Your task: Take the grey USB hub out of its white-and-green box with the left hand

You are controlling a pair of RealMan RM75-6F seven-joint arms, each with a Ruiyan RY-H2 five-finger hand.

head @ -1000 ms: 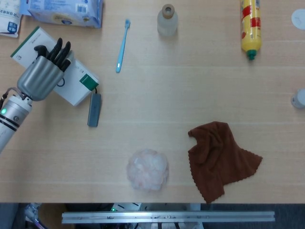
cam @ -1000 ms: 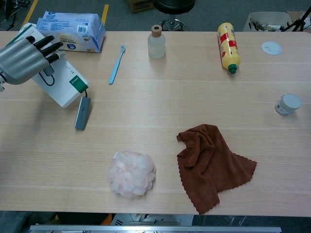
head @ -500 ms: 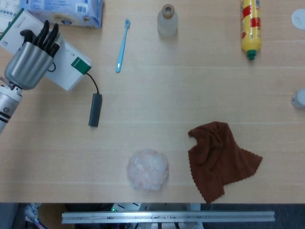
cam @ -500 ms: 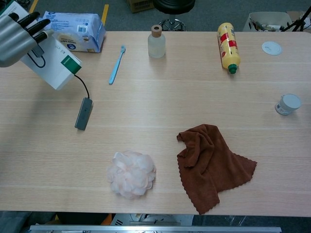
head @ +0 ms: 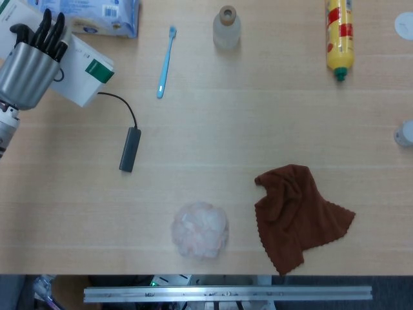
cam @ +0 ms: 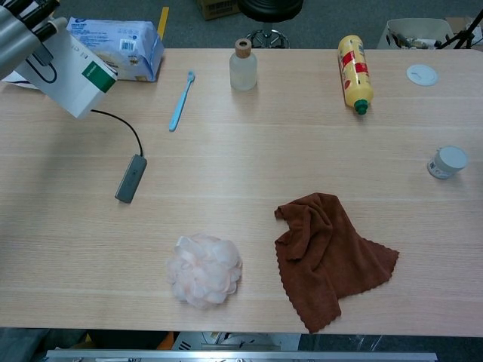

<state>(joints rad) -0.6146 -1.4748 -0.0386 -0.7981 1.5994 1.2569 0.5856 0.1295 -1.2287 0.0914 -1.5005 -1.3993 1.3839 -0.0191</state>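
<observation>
At the upper left of the head view, the white-and-green box [head: 74,68] is seen carried further up and away from the blue toothbrush [head: 165,62] than half a second earlier, and the black cable [head: 122,106] trailing from its green end is now drawn out longer. The grey USB hub [head: 130,149] is left flat on the wooden table [head: 245,129], below and to the left of the toothbrush, scarcely moved. The left hand [head: 27,64] is wrapped around the box, its dark fingers [head: 46,31] pressed against the box's top face, and the silver wrist is angled down toward the left edge. The hub is well apart from the hand, down and to its right, joined to the box only by the cable.

From the chest view, the box [cam: 69,73] is shown lifted clear of the table, tilted with its green end lowest, left of the toothbrush [cam: 180,102]; it sits higher in the frame than before. Only part of the left hand [cam: 21,34] is visible at the corner, gripping the box. The hub [cam: 130,178] lies below the toothbrush's lower end. The right hand is shown in neither view.
</observation>
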